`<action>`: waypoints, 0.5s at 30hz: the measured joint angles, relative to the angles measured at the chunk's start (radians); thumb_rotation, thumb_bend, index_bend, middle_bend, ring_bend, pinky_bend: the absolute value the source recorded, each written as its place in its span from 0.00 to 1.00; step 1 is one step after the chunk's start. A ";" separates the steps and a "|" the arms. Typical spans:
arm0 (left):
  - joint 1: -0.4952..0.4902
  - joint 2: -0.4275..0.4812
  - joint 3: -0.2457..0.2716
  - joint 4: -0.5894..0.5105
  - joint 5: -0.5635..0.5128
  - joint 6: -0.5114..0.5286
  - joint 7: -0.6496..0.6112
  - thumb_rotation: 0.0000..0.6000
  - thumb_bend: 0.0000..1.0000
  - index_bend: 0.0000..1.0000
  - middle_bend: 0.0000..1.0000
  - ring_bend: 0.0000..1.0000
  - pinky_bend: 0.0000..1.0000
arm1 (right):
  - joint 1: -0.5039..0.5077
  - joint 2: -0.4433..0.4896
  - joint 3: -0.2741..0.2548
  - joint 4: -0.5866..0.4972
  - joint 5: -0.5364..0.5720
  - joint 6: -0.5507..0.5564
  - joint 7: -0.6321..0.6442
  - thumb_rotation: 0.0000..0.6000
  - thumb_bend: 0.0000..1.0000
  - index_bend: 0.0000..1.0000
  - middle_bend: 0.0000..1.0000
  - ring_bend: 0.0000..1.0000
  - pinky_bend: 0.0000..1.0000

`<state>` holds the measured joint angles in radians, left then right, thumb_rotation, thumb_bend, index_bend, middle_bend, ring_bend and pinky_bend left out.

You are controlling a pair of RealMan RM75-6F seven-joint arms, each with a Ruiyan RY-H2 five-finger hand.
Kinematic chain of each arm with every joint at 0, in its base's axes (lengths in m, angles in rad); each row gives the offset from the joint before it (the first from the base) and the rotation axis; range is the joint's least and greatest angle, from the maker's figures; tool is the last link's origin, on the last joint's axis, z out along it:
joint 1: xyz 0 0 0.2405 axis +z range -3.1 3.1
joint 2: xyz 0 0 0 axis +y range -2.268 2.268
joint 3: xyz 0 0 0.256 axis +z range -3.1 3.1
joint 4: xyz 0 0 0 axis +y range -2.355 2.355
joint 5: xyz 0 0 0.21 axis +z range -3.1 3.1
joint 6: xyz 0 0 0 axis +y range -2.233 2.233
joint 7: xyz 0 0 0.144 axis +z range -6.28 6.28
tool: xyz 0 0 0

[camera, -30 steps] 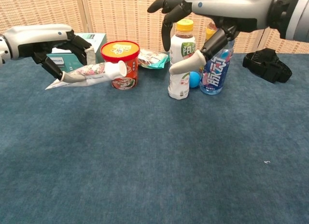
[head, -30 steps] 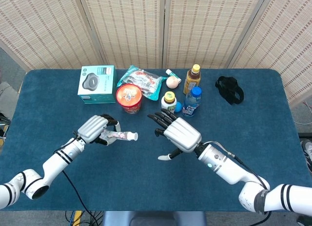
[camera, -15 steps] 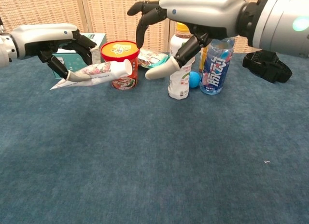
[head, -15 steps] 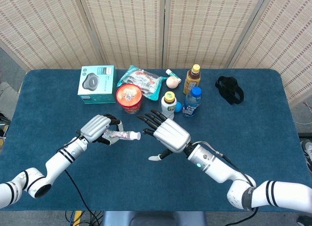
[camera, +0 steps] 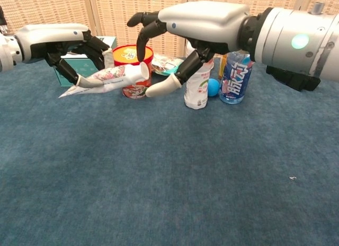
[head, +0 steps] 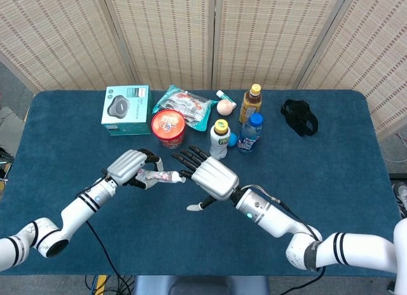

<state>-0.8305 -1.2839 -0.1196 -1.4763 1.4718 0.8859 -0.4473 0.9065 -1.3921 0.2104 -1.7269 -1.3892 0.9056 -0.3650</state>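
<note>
My left hand [head: 130, 166] [camera: 63, 42] grips a flower-printed tube [head: 154, 176] [camera: 103, 77] by its flat end, a little above the blue table. The tube's white cap [camera: 142, 72] points to the right. My right hand [head: 210, 177] [camera: 198, 20] hovers at that cap with its fingers spread and bent down over it. Its thumb [camera: 165, 85] reaches out just below and to the right of the cap. I cannot make out any contact between the right hand and the tube, and the right hand holds nothing.
Behind the hands stand a red cup [head: 168, 127] [camera: 130, 54], a teal box [head: 126, 109], a snack bag [head: 185, 106], a white bottle [head: 220, 138] [camera: 198, 89], a blue bottle [head: 250, 133] [camera: 235, 79] and a brown bottle [head: 250, 103]. A black strap [head: 299, 116] [camera: 293, 76] lies far right.
My right hand has moved left across the table until its fingers hang over the tube's cap. The left hand has carried the tube slightly right and up.
</note>
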 measured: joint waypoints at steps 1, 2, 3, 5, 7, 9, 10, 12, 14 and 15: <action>-0.001 0.000 -0.001 0.000 -0.001 -0.001 -0.001 1.00 0.47 0.59 0.55 0.35 0.24 | 0.002 -0.004 0.000 0.004 0.001 0.000 0.001 0.45 0.00 0.34 0.00 0.00 0.00; -0.001 0.000 -0.002 -0.001 -0.001 -0.001 -0.001 1.00 0.47 0.59 0.55 0.35 0.24 | 0.004 -0.007 0.000 0.006 0.002 0.000 0.001 0.45 0.00 0.34 0.00 0.00 0.00; -0.001 0.000 -0.002 -0.001 -0.002 0.000 -0.002 1.00 0.47 0.59 0.55 0.35 0.24 | 0.007 -0.010 -0.001 0.008 0.004 -0.002 0.002 0.44 0.00 0.34 0.00 0.00 0.00; -0.002 0.001 -0.004 -0.002 -0.003 -0.001 -0.006 1.00 0.47 0.59 0.56 0.35 0.24 | 0.011 -0.014 -0.002 0.012 0.007 -0.005 0.002 0.45 0.00 0.34 0.00 0.00 0.00; -0.003 0.001 -0.004 -0.001 -0.003 -0.002 -0.007 1.00 0.47 0.60 0.56 0.36 0.24 | 0.014 -0.018 -0.003 0.017 0.010 -0.006 0.002 0.45 0.00 0.34 0.00 0.00 0.00; -0.003 0.000 -0.003 0.000 -0.003 -0.003 -0.009 1.00 0.47 0.60 0.56 0.36 0.24 | 0.016 -0.021 -0.003 0.020 0.014 -0.008 0.003 0.44 0.00 0.34 0.00 0.00 0.00; -0.004 0.000 -0.003 0.001 -0.003 -0.004 -0.010 1.00 0.47 0.60 0.56 0.36 0.24 | 0.018 -0.022 -0.004 0.022 0.017 -0.009 0.003 0.44 0.00 0.34 0.00 0.00 0.00; -0.004 0.000 -0.003 0.004 -0.002 -0.003 -0.011 1.00 0.47 0.60 0.56 0.36 0.24 | 0.019 -0.021 -0.005 0.023 0.021 -0.011 0.001 0.45 0.00 0.34 0.00 0.00 0.00; -0.003 -0.001 -0.003 0.007 -0.001 0.000 -0.013 1.00 0.47 0.60 0.57 0.37 0.24 | 0.020 -0.018 -0.007 0.024 0.025 -0.012 -0.004 0.44 0.00 0.34 0.00 0.00 0.00; -0.002 -0.001 -0.003 0.008 0.000 0.002 -0.015 1.00 0.47 0.60 0.57 0.37 0.24 | 0.020 -0.016 -0.009 0.023 0.028 -0.013 -0.006 0.44 0.00 0.34 0.00 0.00 0.00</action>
<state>-0.8325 -1.2849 -0.1222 -1.4680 1.4715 0.8882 -0.4621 0.9265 -1.4079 0.2019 -1.7034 -1.3613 0.8927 -0.3711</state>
